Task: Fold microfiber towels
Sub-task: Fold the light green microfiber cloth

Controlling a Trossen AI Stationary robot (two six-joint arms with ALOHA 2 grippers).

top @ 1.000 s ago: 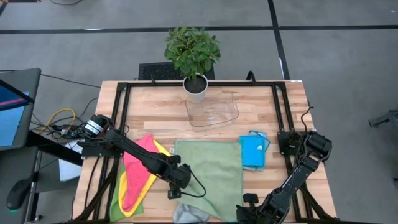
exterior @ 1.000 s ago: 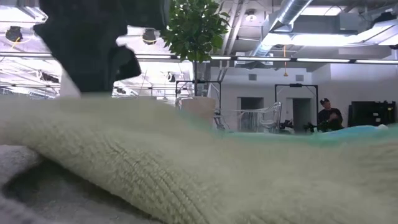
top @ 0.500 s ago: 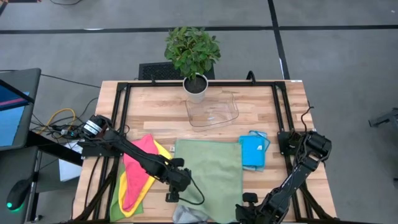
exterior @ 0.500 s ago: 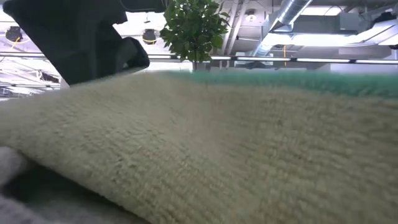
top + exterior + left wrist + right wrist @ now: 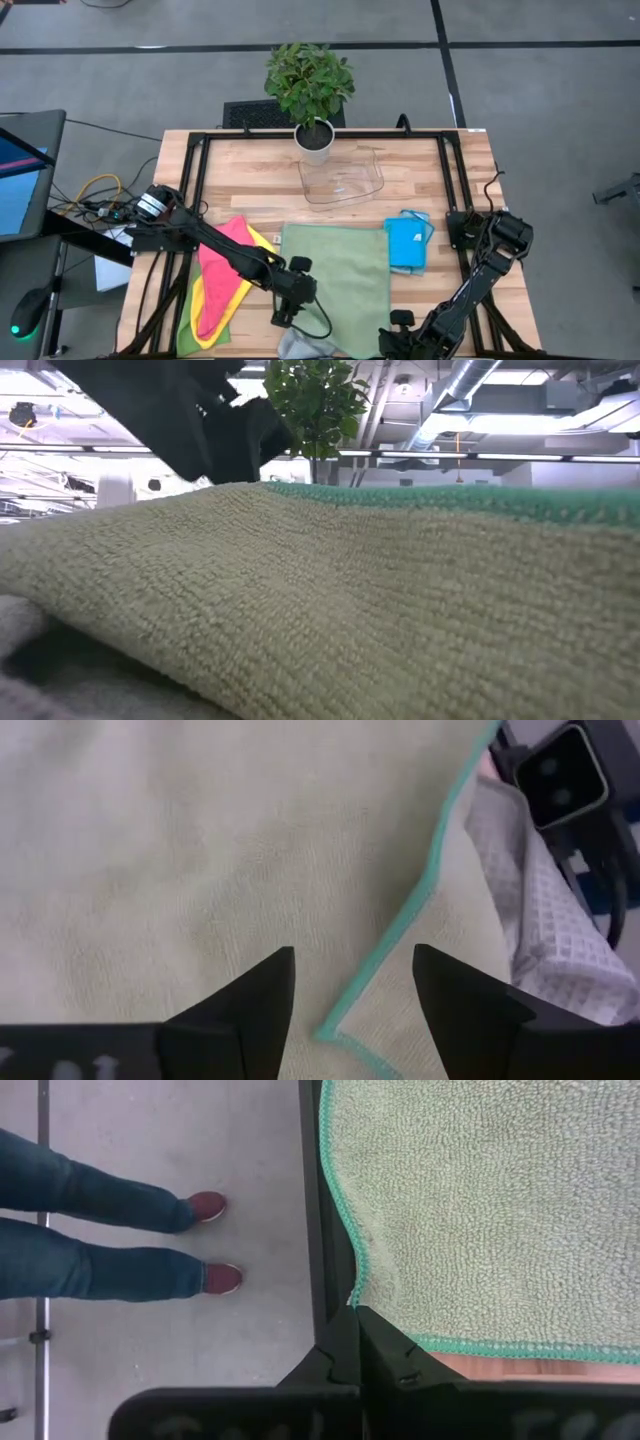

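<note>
A light green microfiber towel with teal edging (image 5: 336, 278) lies spread on the middle of the table. My left gripper (image 5: 350, 992) stands open over its near left corner (image 5: 335, 1032), which lies turned over between the fingers; in the high view this gripper (image 5: 288, 303) is at the towel's left edge. My right gripper (image 5: 356, 1342) is shut at the towel's near right corner and shows in the high view (image 5: 392, 336) at the table's front edge. A folded blue towel (image 5: 407, 243) lies to the right. The green towel (image 5: 360, 610) fills the lower part of the low view. My right gripper pinches the green towel's near right corner (image 5: 353, 1302) between its two shut fingers. The fingers slant down at it from the table's near right. From the corner the teal edges run off both ways, and the rest of the towel lies on the table.
A pile of pink, yellow and green towels (image 5: 222, 283) lies left of the green one, and a grey towel (image 5: 305, 345) under its near edge. A clear tray (image 5: 343, 181) and a potted plant (image 5: 311, 88) stand at the far side. A person's legs (image 5: 100, 1230) stand beside the table's front edge.
My left gripper has rolled about its own line and shifted a little toward the table's right. In the low view the green towel's near part has risen from a low fold to cover most of the picture, its teal edge now showing on top.
</note>
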